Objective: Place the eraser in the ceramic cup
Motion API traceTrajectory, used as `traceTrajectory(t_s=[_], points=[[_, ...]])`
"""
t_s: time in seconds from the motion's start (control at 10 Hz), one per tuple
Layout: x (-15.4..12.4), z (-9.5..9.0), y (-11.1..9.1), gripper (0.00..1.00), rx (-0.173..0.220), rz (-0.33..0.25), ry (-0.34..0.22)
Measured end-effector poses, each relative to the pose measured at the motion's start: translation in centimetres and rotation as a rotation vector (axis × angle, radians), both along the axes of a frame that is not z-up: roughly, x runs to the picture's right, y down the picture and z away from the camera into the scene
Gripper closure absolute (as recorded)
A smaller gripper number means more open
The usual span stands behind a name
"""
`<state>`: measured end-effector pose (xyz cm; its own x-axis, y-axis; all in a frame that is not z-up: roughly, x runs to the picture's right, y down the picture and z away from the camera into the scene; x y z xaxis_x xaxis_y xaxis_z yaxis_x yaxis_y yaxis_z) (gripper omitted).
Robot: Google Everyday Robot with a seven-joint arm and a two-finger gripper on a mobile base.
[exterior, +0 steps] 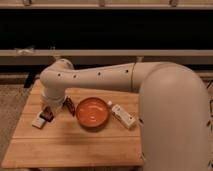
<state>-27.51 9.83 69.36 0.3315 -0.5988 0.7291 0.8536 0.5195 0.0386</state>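
With the gripper raised over the table's left end, its grip beyond telling, we'd first locate the unseen ceramic cup and the eraser.

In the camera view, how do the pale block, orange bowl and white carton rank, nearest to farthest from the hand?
The hand is at the table's left end.
1. pale block, just beside it, left.
2. orange bowl, middle of the table.
3. white carton, right of the bowl.

Smooth, matt white arm shell above a wooden table.
Gripper hangs over the table's left end; pale planks show grain, the orange bowl looks faintly glossy, the carton smooth.
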Motion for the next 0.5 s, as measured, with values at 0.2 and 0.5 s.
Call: traceTrajectory(t_s=[0.2,0.5], points=[[-0.8,0.6,-1.9,1.0,0.004,0.007,-0.011],[-2.0,1.9,-3.9,1.0,-0.016,0.024,-0.024]])
